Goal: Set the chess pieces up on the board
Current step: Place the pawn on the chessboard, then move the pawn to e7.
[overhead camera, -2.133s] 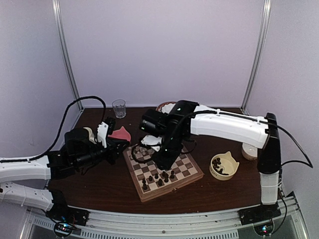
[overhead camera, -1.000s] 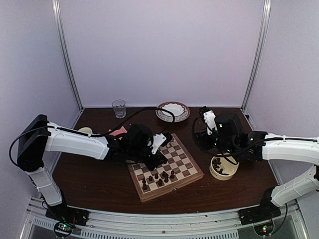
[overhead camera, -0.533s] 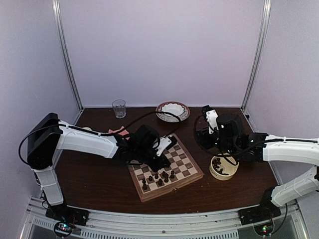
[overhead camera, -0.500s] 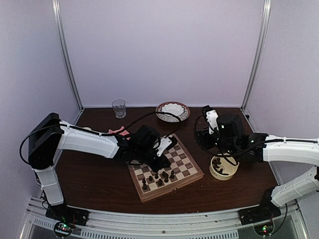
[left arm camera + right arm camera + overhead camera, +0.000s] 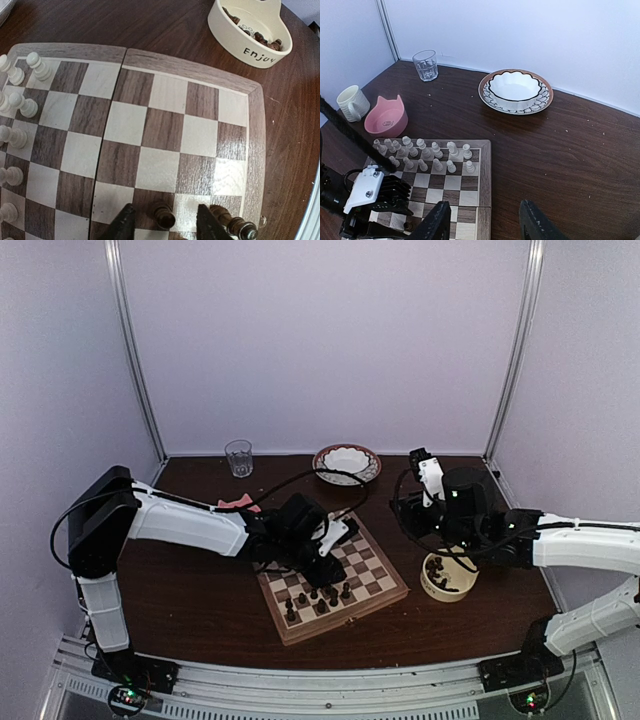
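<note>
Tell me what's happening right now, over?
Left hand open, straddling a dark chess piece on the chessboard. Right hand open, empty. Neighbouring dark piece close alongside.

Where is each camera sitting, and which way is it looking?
Top external: high behind the arms, looking down on the table; left arm and right arm both show.
Left wrist: on the left arm, facing down at the board; left gripper straddles a dark piece.
Right wrist: on the right arm, facing the back wall; right gripper at the bottom edge.
Shared: all three see the board.
</note>
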